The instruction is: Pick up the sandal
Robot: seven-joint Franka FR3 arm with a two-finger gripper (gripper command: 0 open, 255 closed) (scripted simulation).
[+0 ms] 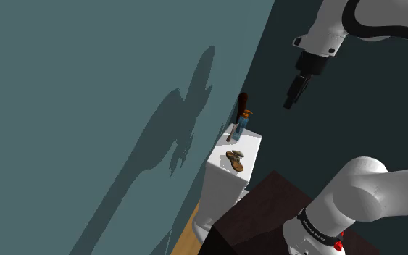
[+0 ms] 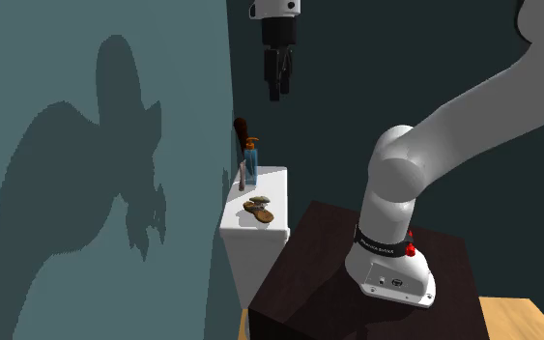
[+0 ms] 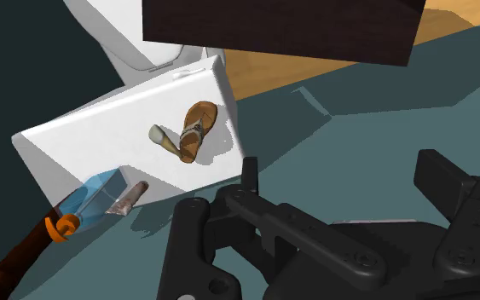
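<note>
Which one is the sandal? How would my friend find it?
Find the white tank against the teal wall, beside the dark stand. On its flat top lies the sandal, nearer the stand than the blue bottle. It is brown and flat; the bottle stands tall.

Note for you: white toilet tank top carries a brown sandal, and at one end a blue bottle (orange collar) with a small brownish stick just beside it.
</note>
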